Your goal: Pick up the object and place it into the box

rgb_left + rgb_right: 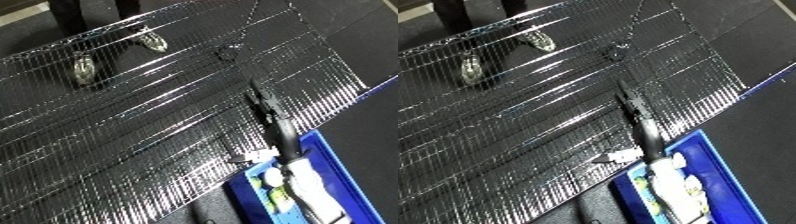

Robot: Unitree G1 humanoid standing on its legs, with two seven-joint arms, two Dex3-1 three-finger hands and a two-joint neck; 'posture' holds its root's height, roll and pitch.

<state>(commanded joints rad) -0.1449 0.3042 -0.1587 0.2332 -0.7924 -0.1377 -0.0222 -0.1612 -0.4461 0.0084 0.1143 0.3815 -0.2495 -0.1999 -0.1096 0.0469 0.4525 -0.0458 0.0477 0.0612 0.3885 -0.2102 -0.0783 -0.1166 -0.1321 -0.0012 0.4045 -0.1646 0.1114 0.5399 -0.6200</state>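
A blue bin [342,165] sits at the lower right, against the edge of a wire mesh surface [133,130]. My right forearm lies over the bin, and its black right hand [282,131] reaches up and left over the mesh. The fingers [264,102] look straight and hold nothing that I can see. A small white object [622,156] lies on the mesh just outside the bin's upper left corner, left of the wrist. Pale white and yellow-green things [275,192] show inside the bin beside the forearm. The left hand shows in neither view.
A person's two shoes [83,69] [151,40] show through the mesh at the upper left. A small dark fitting [229,52] sits on the mesh further up. Dark floor [373,30] surrounds the mesh on the right and at the bottom.
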